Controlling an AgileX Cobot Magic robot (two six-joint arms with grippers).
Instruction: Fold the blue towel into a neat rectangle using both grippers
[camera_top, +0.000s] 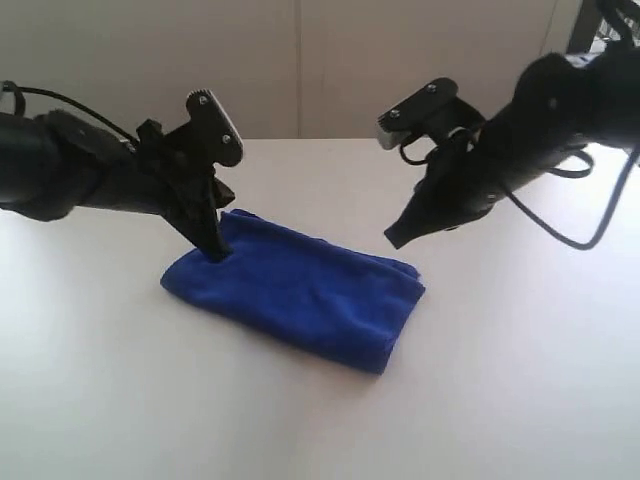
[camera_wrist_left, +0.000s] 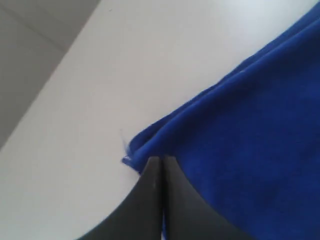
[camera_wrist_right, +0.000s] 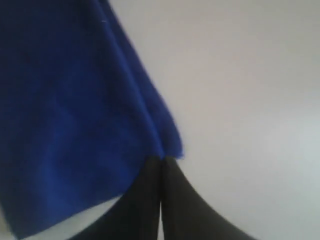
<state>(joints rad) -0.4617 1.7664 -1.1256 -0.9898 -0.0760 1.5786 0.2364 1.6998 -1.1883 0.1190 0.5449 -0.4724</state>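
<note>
The blue towel (camera_top: 300, 295) lies folded into a thick rectangle on the white table. My left gripper (camera_top: 214, 250) is shut, and its tips hover above the towel's left end. In the left wrist view the black fingers (camera_wrist_left: 150, 190) meet flush, with no cloth showing between them. The layered corner of the towel (camera_wrist_left: 145, 145) sits beyond the tips of the left gripper (camera_wrist_left: 161, 159). My right gripper (camera_top: 394, 238) is also shut. It hangs a little above the table behind the towel's back-right corner, holding nothing. From the right wrist, the towel (camera_wrist_right: 75, 115) shows past the right gripper (camera_wrist_right: 161, 158).
The white table (camera_top: 520, 380) stretches bare to the front and right. A pale wall (camera_top: 300, 60) stands behind it. A black cable (camera_top: 575, 240) loops down from the right arm.
</note>
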